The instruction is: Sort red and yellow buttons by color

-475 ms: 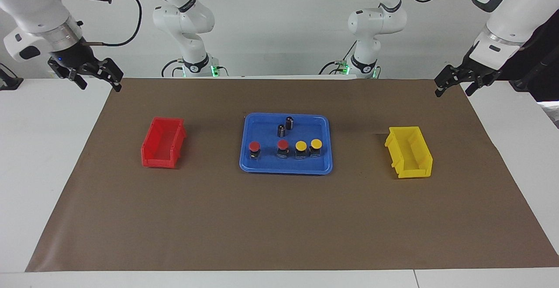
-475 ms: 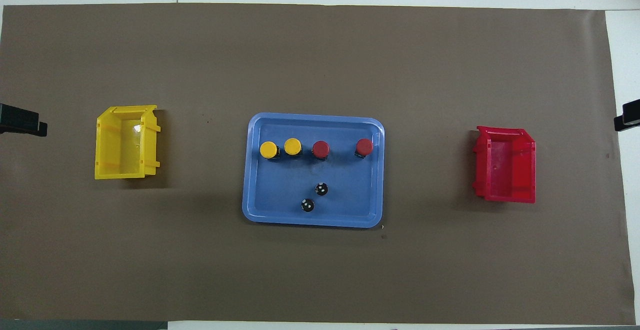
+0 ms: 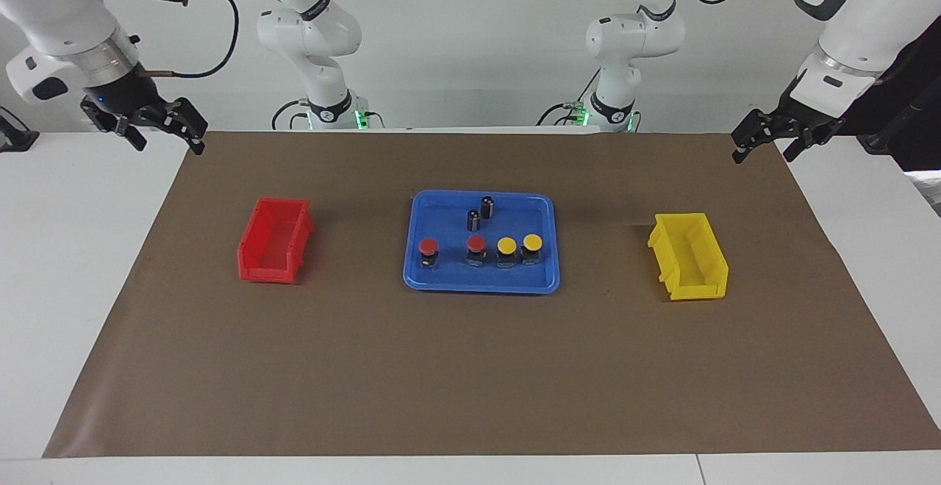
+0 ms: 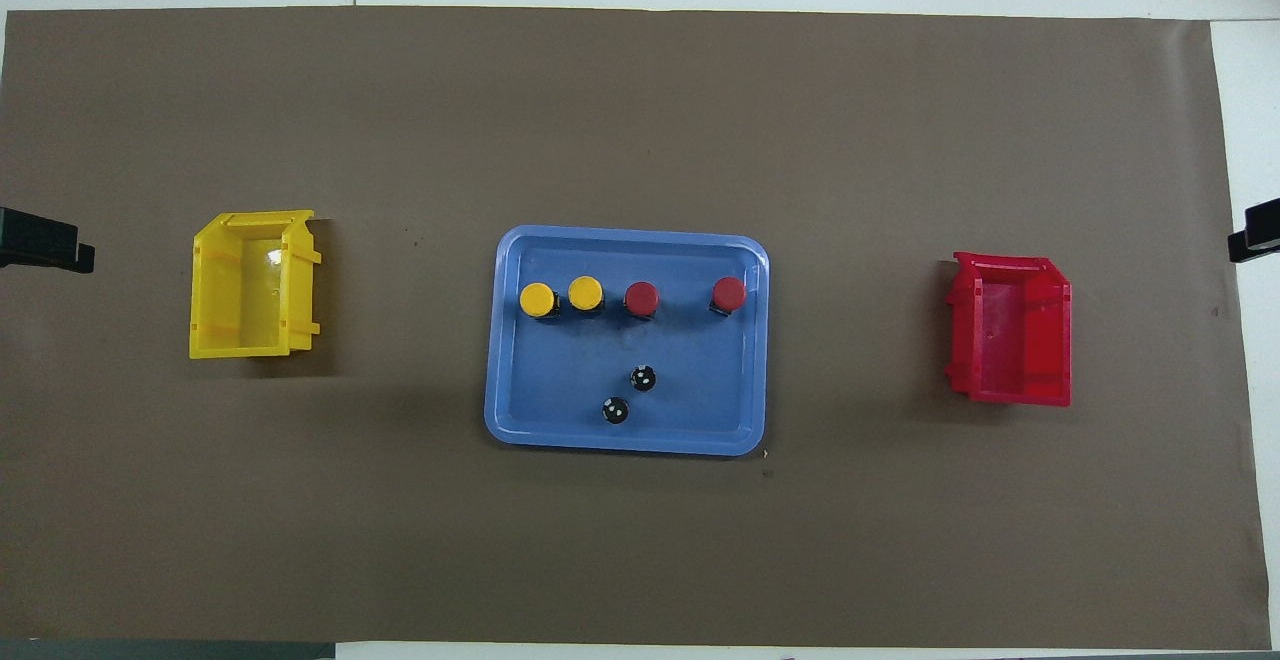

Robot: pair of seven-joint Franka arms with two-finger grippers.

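- Progress, as I judge it: nothing is sorted yet. All four buttons sit in the tray and both bins are empty, so every pick and every drop is left to do.
- The brown mat point(image 3: 470, 367) covers most of the table and carries everything else.
- The blue tray point(image 3: 419, 279) lies mid-mat, between the two bins. It holds the only loose items.
- The yellow bin point(image 3: 691, 286) stands toward the left arm's end, with nothing in it.
- The red bin point(image 3: 273, 268) stands toward the right arm's end, likewise bare inside.
- The left gripper point(image 3: 761, 145) hangs over the mat's side edge at its own end, fingers spread and holding nothing.
- The right gripper point(image 3: 165, 131) hangs over the mat's side edge at its end, fingers parted too, also carrying nothing (both arms seem to be waiting).
- Two dark cylinders point(image 3: 481, 214) stand in the tray, nearer to the robots than the button row.
- The two red buttons point(image 3: 428, 248) stand upright in the tray row, toward the red bin's end.
- The two yellow buttons point(image 3: 532, 242) stand close together at the row's other end (each colour already faces its own bin).
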